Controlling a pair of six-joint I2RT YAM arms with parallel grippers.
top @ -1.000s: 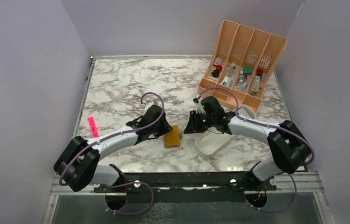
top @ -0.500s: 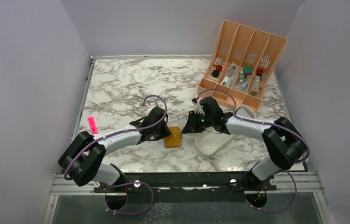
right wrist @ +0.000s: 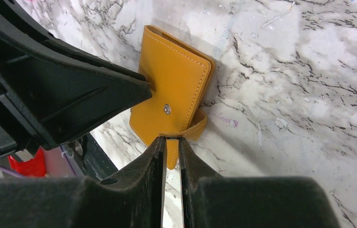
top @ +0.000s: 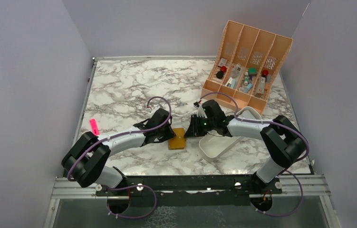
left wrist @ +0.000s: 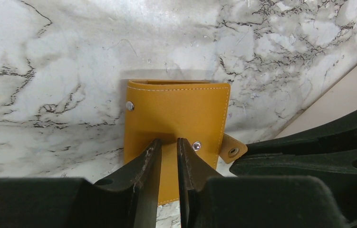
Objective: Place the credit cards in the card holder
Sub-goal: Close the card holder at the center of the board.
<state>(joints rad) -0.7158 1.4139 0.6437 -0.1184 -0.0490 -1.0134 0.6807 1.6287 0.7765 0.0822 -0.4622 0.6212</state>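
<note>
left gripper point(left wrist: 168, 142): jaws down to a narrow slit, tips resting on the orange cover near its lower edge in the left wrist view. Can't tell if any leather is nipped or if it only presses down.
right gripper point(right wrist: 171, 140): jaws almost together. The strap tab point(right wrist: 196, 127) runs into the slit and orange shows between the fingers, so it reads as a pinch on the tab.
card holder point(left wrist: 176, 109): folded, flat on the marble table point(top: 129, 85), centre of the top view between the two grippers. Snap looks undone, stud and tab apart.
credit cards: not visible in any view. They may be in the white tray point(top: 217, 148) just right of the holder, under the right arm — can't confirm.
step guess: opening the holder, no card in hand, task looks early.
risk 1: the tab is small and thin, so a pull could slip it out of the right jaws and the cover would flop back.
risk 2: if the left tips only press lightly, the whole holder drags or lifts with the tab instead of opening.
risk 3: if the left tips sit on the top cover, they pin the flap that has to swing open.
risk 4: the grippers are very close over the holder — any sideways move could knock the fingers together.
risk 5: a holder dragged toward the right of the top view could bump the tray rim.
</note>
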